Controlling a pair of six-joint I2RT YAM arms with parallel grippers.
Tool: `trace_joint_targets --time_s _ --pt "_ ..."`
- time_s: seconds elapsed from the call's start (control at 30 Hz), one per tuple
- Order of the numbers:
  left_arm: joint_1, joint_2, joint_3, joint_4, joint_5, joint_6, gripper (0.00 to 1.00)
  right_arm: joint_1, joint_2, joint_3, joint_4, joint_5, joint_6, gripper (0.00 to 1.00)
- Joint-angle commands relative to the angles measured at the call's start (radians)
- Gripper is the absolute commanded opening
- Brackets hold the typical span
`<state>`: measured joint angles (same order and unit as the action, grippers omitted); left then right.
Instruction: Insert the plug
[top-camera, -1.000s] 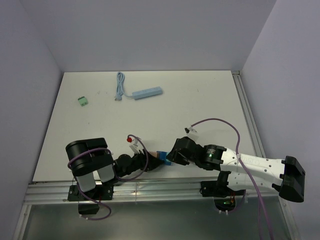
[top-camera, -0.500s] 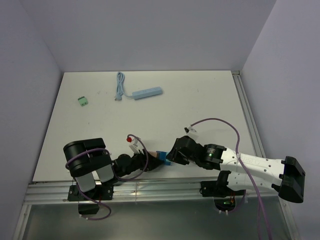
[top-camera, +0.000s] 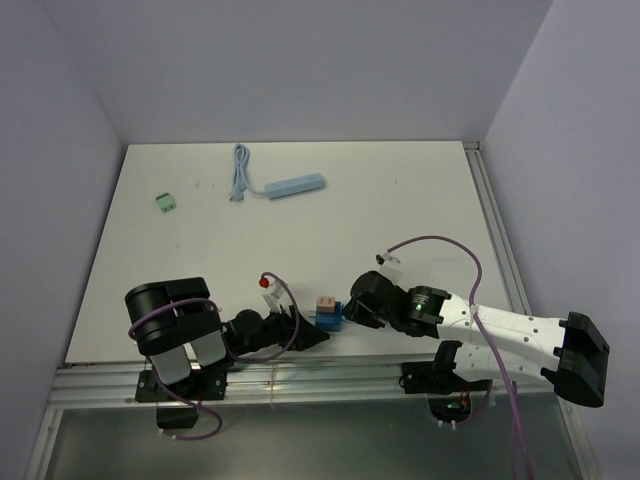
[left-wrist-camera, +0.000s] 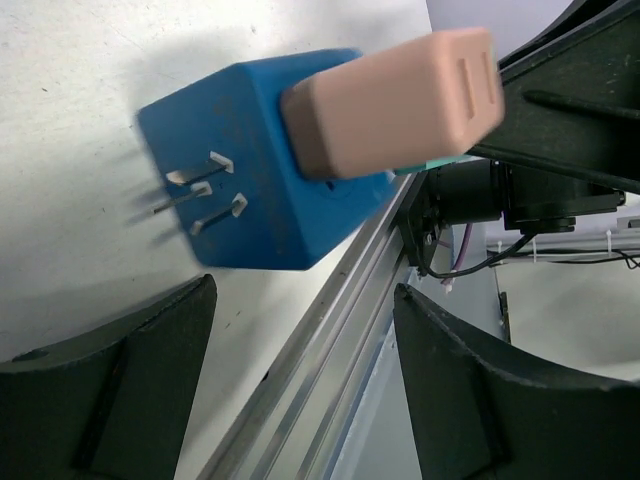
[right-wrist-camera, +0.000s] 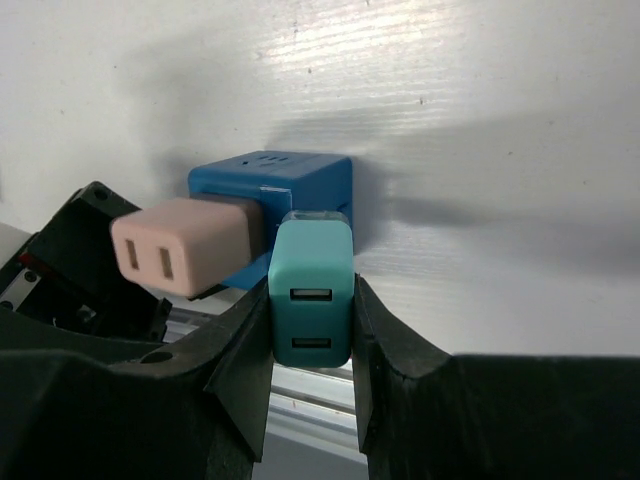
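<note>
Where the 2 grippers meet by the near edge of the table, a blue adapter cube is seen, roughly midway across the table's width. 3 flat metal prongs stick out of 1 face. A pale pink plug, with 2 slots in its end, is seated in another face. A teal plug with 2 slots, 1 above the other, is set against the cube just beside the pink plug. The teal plug is clamped between the fingers of the right gripper, with 1 finger pressed on each side. The left gripper is held just left of the cube, its fingers spread apart with nothing between them. Whether the cube touches the table cannot be told; a shadow is cast close beneath it.

The table is white and matt, with faint scuffs. An aluminium rail is fixed along its near edge. Towards the far left a small green connector block is laid. Near the far edge a light blue power strip is laid, with its cable looped at its left. The table is closed in by plain lavender walls on the left, far and right sides.
</note>
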<state>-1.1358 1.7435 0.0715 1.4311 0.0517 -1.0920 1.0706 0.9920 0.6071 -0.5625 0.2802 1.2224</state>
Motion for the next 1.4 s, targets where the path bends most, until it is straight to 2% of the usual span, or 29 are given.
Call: trace_joint_targets --time_s 0.0,0.27,0.37,0.47,0.5,0.53,0.57,0.6,0.63,0.67,0.87,1.03,1.37 --pt "-0.009 0.001 -0.024 0.428 0.019 0.035 0.77 -0.004 0.002 -0.001 -0.007 0.042 -0.004 0.00" --pt "-0.010 -0.036 -0.033 0.425 0.014 0.067 0.83 -0.003 -0.039 -0.016 -0.013 0.060 0.023 0.00" --pt "-0.016 -0.096 -0.018 0.320 0.004 0.101 0.86 -0.004 -0.081 -0.032 -0.066 0.096 0.046 0.00" --pt "-0.056 -0.231 0.008 0.110 -0.047 0.185 0.85 -0.004 -0.136 -0.050 -0.129 0.129 0.071 0.00" --pt "-0.070 -0.278 0.019 0.033 -0.118 0.214 0.85 -0.004 -0.156 -0.062 -0.138 0.132 0.075 0.00" --pt "-0.103 -0.382 0.034 -0.168 -0.163 0.280 0.86 -0.004 -0.173 -0.069 -0.149 0.134 0.084 0.00" --pt "-0.126 -0.431 0.078 -0.272 -0.211 0.317 0.87 -0.004 -0.208 -0.076 -0.152 0.134 0.088 0.00" --pt "-0.152 -0.470 0.102 -0.355 -0.299 0.355 0.89 -0.004 -0.225 -0.089 -0.154 0.131 0.091 0.00" --pt "-0.194 -0.523 0.119 -0.458 -0.318 0.421 0.89 -0.004 -0.239 -0.093 -0.157 0.129 0.095 0.00" --pt "-0.203 -0.541 0.129 -0.481 -0.337 0.432 0.89 -0.004 -0.257 -0.099 -0.157 0.128 0.095 0.00" --pt "-0.217 -0.529 0.220 -0.670 -0.406 0.454 0.89 -0.004 -0.260 -0.076 -0.177 0.128 0.088 0.00" --pt "-0.295 -0.510 0.292 -0.834 -0.547 0.449 0.89 -0.003 -0.285 -0.087 -0.174 0.132 0.089 0.00" --pt "-0.314 -0.447 0.343 -0.940 -0.616 0.414 0.88 -0.003 -0.288 -0.093 -0.165 0.126 0.083 0.00"
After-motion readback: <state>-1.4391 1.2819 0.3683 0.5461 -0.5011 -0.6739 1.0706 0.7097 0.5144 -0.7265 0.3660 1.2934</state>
